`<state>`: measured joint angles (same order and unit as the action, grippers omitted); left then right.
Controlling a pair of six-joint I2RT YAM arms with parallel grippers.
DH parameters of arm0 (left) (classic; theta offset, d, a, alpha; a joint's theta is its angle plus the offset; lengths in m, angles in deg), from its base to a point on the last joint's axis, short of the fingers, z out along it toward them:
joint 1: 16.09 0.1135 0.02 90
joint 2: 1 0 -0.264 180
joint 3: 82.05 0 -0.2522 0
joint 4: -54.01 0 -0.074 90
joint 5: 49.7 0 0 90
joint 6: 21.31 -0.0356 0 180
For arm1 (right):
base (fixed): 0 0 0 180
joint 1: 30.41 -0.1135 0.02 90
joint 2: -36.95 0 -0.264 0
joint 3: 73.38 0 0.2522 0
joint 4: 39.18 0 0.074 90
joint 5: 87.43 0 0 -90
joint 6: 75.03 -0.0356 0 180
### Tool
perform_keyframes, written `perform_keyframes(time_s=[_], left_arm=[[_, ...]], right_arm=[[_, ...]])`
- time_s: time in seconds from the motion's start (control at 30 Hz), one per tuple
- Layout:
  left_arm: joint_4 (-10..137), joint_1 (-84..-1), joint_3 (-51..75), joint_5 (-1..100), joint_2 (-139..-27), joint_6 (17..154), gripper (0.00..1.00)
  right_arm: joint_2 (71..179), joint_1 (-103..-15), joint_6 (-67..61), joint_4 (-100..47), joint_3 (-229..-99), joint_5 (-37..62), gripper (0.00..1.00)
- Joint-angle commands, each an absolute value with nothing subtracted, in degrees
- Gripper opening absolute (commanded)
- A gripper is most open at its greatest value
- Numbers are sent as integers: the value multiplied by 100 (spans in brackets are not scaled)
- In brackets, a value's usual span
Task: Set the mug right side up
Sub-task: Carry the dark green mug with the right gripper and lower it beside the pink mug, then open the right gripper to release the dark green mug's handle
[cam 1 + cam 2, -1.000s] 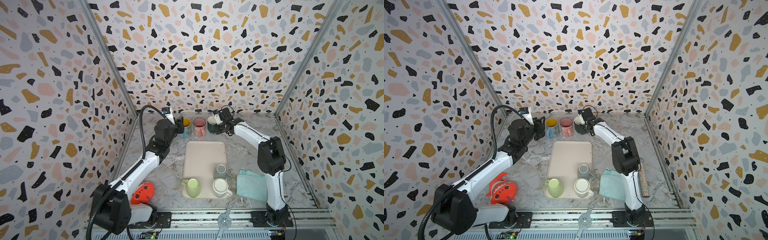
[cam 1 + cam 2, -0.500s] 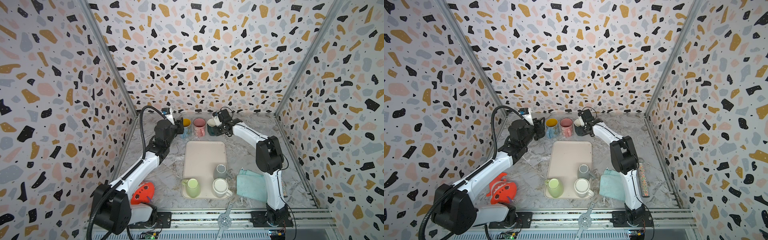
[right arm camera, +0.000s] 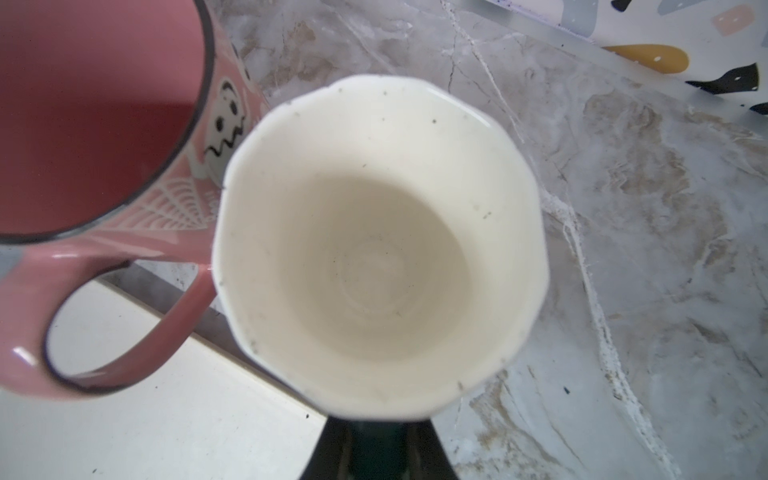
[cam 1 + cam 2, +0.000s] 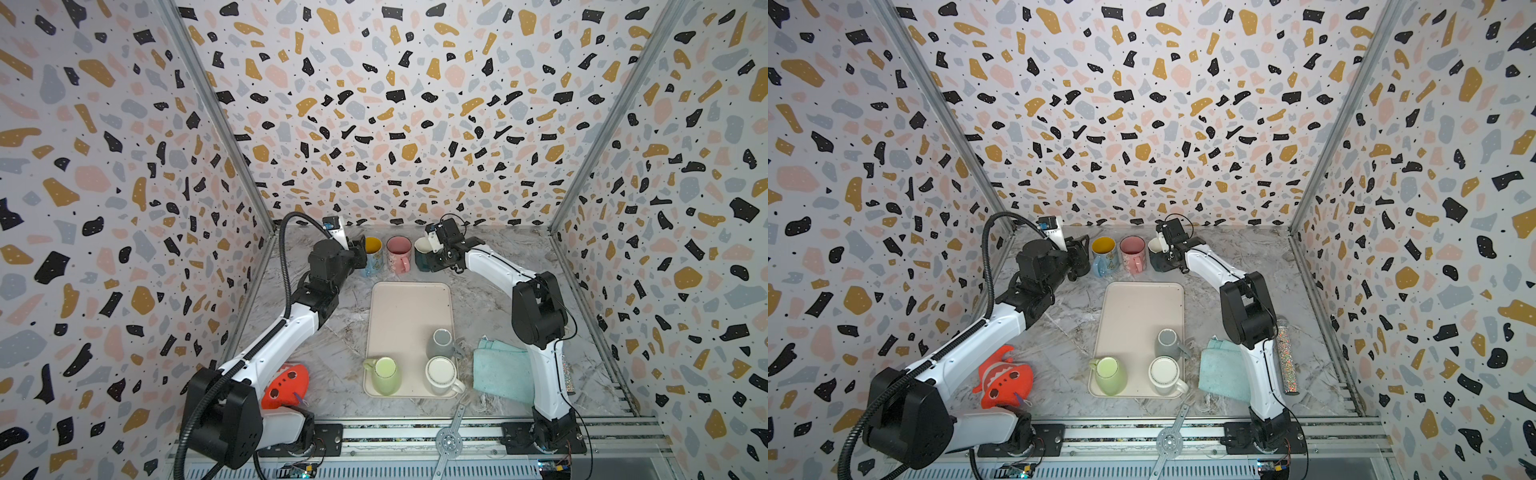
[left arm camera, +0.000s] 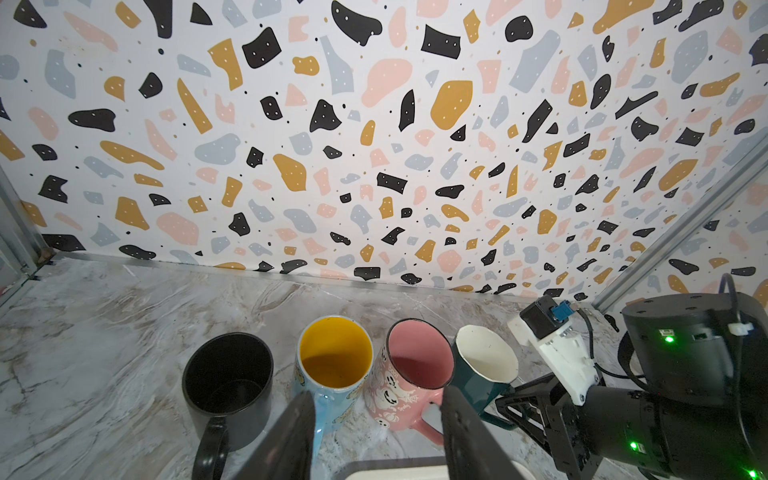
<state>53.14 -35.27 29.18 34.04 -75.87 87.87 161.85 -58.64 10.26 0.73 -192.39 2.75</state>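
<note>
Nearest the rail, an orange fish toy [image 4: 286, 384] lies on the marble table [image 4: 332, 353] by the left arm's base. On the other side, a teal cloth [image 4: 498, 374] lies beside the right arm, with a glitter tube [image 4: 1285, 357] just past it. Between them sits a cream tray [image 4: 409, 316] carrying three mugs at its near end, all seemingly bottom up: a green mug [image 4: 384, 374], a white mug [image 4: 441, 374] and a grey mug [image 4: 440, 343]. Beyond the tray's far edge, four mugs stand mouth up in a close row along the back wall. They are a black mug [image 5: 227, 374], a yellow-lined blue mug [image 5: 334, 357], a pink mug [image 5: 415, 365] and the dark green mug [image 5: 484, 361]. The dark green mug sits at the right end with its cream inside showing, crowded by the pink mug just beside it. The right gripper [image 3: 380, 453] is pinched narrow on its handle. The left gripper [image 5: 378, 399] hangs before the row, fingers half spread and empty. The pink mug bears ghost faces and a web pattern — its small lettering is too blurred to read.
</note>
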Motion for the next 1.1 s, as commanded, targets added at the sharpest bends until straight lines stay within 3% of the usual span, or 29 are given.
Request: perform_keyframes(time_s=[0.0, 1.07], left_arm=[[5055, -3481, 2982, 3459, -7538, 8829, 50], [5037, -3472, 2988, 3520, -7555, 8882, 50]], right_arm=[[16008, -5844, 940, -212, -19331, 283, 0], [15969, -5853, 873, -152, -19096, 277, 30]])
